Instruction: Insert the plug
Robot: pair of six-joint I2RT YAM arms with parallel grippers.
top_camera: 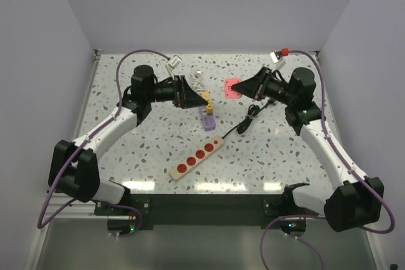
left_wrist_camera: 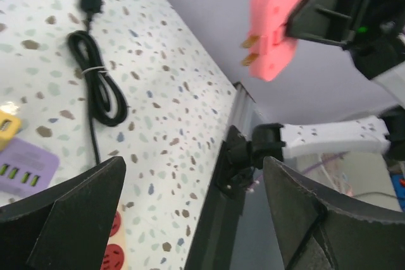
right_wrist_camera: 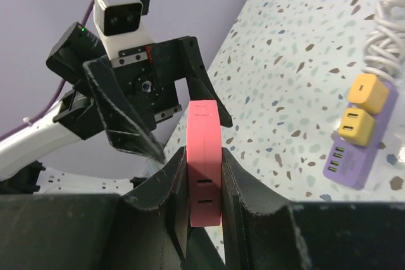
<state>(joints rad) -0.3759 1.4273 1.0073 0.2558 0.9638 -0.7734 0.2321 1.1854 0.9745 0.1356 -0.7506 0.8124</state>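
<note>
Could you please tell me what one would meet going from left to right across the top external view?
First the left tool → purple power strip → pink plug, gripped in the right tool. The long beige strip and the black cord span several of these, so I leave them out.

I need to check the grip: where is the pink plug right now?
In the top view the pink plug sits right of centre, clamped in the right end effector, raised above the table near the coiled black cord.
</note>
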